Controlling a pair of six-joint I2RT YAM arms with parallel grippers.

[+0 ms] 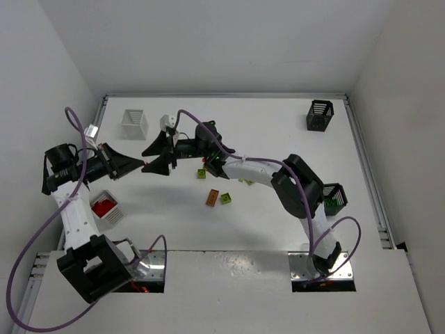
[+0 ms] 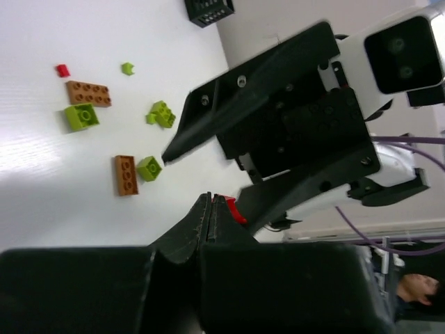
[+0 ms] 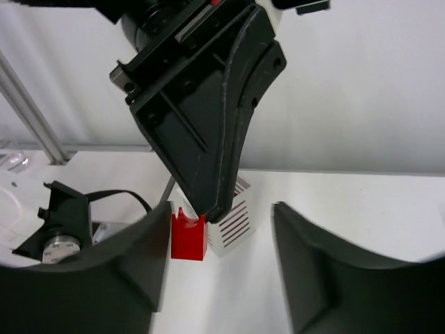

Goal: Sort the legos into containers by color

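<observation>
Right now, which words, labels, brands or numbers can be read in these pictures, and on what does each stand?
None can be read.
Any mark on the legos is too small to tell.
The white basket, black basket, left gripper holding a red lego, and right gripper carry no lettering.
</observation>
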